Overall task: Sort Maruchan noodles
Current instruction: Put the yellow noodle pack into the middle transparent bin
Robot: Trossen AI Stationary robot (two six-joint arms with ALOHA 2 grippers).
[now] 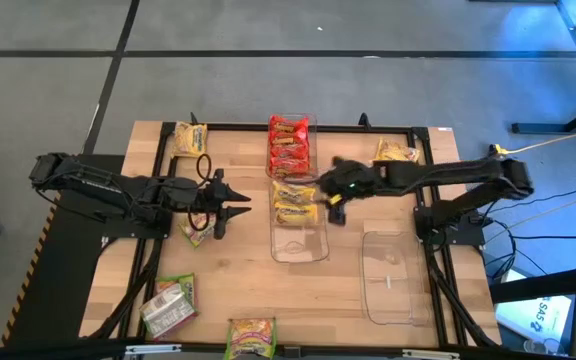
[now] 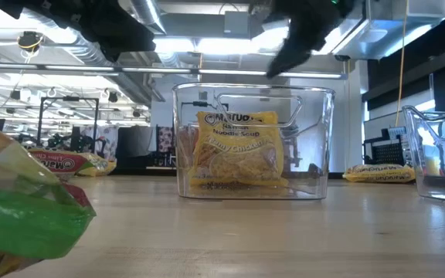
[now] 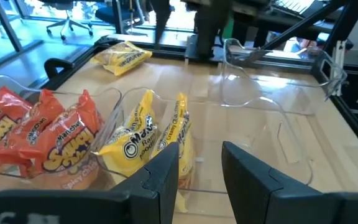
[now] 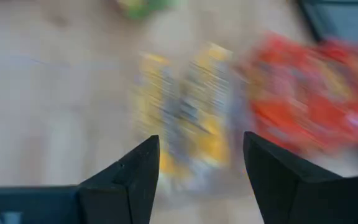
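A clear bin (image 1: 299,245) stands mid-table. Red Maruchan noodles (image 1: 288,145) fill a separate clear bin just behind it, and yellow packets (image 1: 293,200) stand on edge beside them, also yellow packets (image 3: 145,134) in the left wrist view. My right gripper (image 1: 334,207) hovers open above the bin's right wall, over the yellow packets (image 4: 185,112), with nothing between its fingers. My left gripper (image 1: 236,208) waits open left of the bin, raised, pointing at it, nothing between its fingers (image 3: 166,174). A green-pink packet (image 1: 196,232) lies on the table under it.
A third clear bin (image 1: 388,275) stands empty at the right. Loose packets lie flat on the table: yellow ones at the far left (image 1: 190,138) and far right (image 1: 396,152), green ones near the front edge (image 1: 168,305) (image 1: 251,335). Black frame rails border the table.
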